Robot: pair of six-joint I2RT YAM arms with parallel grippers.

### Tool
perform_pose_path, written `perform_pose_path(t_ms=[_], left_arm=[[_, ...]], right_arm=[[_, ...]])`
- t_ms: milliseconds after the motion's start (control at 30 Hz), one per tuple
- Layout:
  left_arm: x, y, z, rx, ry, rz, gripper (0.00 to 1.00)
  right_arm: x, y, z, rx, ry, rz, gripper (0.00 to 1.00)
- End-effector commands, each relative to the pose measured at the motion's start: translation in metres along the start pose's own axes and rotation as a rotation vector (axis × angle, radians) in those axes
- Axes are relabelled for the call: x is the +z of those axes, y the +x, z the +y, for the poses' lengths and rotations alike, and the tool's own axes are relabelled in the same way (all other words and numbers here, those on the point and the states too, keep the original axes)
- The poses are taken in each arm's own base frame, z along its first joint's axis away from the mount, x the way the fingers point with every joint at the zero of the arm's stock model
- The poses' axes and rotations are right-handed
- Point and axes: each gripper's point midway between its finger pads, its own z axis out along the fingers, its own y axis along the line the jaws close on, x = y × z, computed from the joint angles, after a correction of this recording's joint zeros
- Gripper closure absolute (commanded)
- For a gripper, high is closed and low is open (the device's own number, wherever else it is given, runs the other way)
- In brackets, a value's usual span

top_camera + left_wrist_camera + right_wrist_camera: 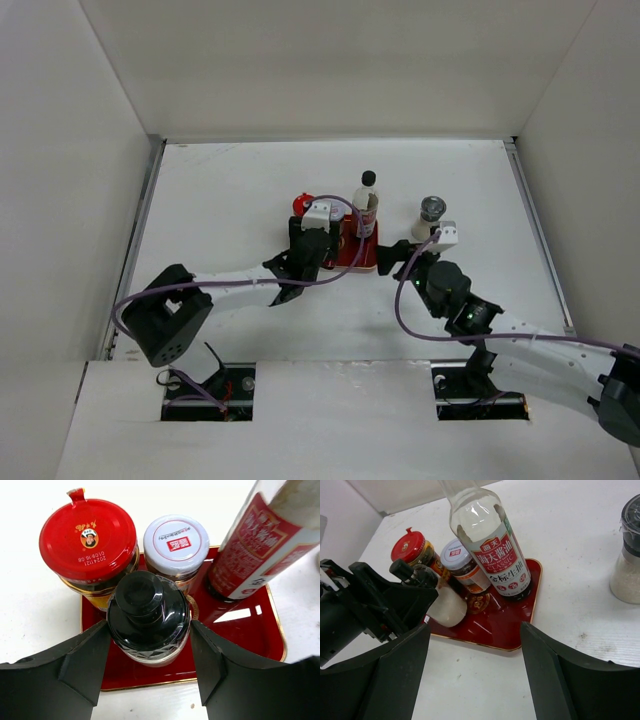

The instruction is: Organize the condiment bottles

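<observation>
Gently, gripping the black-lidded jar (148, 611) in the left gripper (150, 625) and settling it upright on the red tray (250, 635) without nudging the red-lidded jar (87, 540), white-lidded jar (176, 542) or tall bottle (495, 555), hovering the right gripper (475, 626) open and empty nearby, counting five containers: four on one tray, the grey-lidded jar (630, 560) apart on the counter (230, 190).

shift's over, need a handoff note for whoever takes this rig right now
Left fingers: closed on the black-lidded jar over the red tray's near side.
Right fingers: open, empty, by the tray's near right edge.
Done: tall bottle and white-lidded jar stand on the tray; red-lidded jar at its far left corner, seating unclear.
To do: let go of the black-lidded jar, then bring in the grey-lidded jar, standing on the table right of the tray.
</observation>
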Motion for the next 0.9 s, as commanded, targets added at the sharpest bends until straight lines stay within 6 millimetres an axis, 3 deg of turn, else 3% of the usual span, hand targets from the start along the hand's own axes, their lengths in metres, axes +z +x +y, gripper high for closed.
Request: perform_pose_path(t_ms=[0,133,200,267,367,467,533,600,633,700,733,800,833,867], left_arm=[[0.007,-0.019,-0.005,-0.043,0.012,-0.082,0.57],[0.009,-0.008,-0.002,-0.025,0.001,-0.063,0.44],[0.007,-0.008,-0.001,-0.029,0.005,-0.063,0.37],[0.003,-0.01,-0.001,-0.034,0.012,-0.07,0.25],[-0.009,-0.023,-0.003,-0.054,0.03,-0.1,0.09],[-0.028,-0.046,0.001,-0.107,0.051,-0.16,0.03],[-0.042,-0.063,0.004,-0.149,0.076,-0.206,0.02],[-0.056,-0.075,0.009,-0.19,0.092,-0.251,0.02],[-0.063,-0.08,0.013,-0.209,0.1,-0.273,0.02],[-0.074,-0.085,0.023,-0.257,0.107,-0.31,0.02],[-0.078,-0.085,0.03,-0.29,0.102,-0.327,0.02],[-0.082,-0.077,0.055,-0.351,0.053,-0.352,0.02],[-0.083,-0.071,0.066,-0.379,0.028,-0.358,0.02],[-0.083,-0.065,0.075,-0.403,0.007,-0.36,0.02]], right_arm=[[0.005,-0.023,0.007,0.018,0.003,-0.059,0.2],[0.005,-0.028,0.004,0.021,0.012,-0.069,0.11],[0.004,-0.034,0.002,0.027,0.028,-0.084,0.0],[0.005,-0.041,-0.001,0.025,0.052,-0.1,0.0],[0.008,-0.053,-0.003,0.001,0.084,-0.107,0.0],[0.015,-0.066,-0.01,-0.029,0.143,-0.111,0.01],[0.02,-0.076,-0.017,-0.027,0.186,-0.13,0.38],[0.025,-0.084,-0.028,-0.032,0.238,-0.143,0.63],[0.028,-0.088,-0.036,-0.039,0.274,-0.147,0.74],[0.036,-0.094,-0.054,-0.055,0.354,-0.14,0.8],[0.039,-0.096,-0.061,-0.061,0.383,-0.14,0.79],[0.046,-0.1,-0.08,-0.089,0.455,-0.127,0.61],[0.05,-0.103,-0.093,-0.111,0.497,-0.12,0.38],[0.052,-0.103,-0.099,-0.123,0.519,-0.112,0.27]])
